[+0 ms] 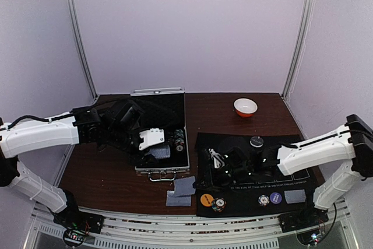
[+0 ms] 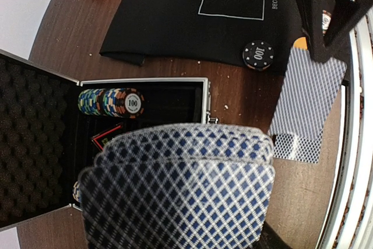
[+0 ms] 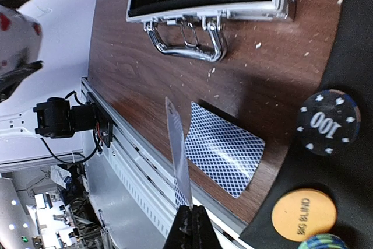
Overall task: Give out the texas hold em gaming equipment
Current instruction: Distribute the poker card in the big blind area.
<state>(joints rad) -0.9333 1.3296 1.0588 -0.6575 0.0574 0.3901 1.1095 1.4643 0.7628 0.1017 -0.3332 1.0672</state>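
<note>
Stack of playing cards (image 2: 180, 196) sits clamped in the left tool (image 1: 155, 143) over the aluminium case (image 1: 157, 93), chip row (image 2: 111, 102) inside. One loose card lies on the tabletop (image 1: 105, 170); Big Blind disc (image 3: 303, 214) rests on the mat (image 1: 239, 202). Right tool (image 3: 189, 228) pinches a single card (image 3: 176, 150): distribution looks partway.

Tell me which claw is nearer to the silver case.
Left. The left claw hangs over the open case, holding a bunch of cards. The right claw is off to its right, over the black mat, pinching one card.
</note>
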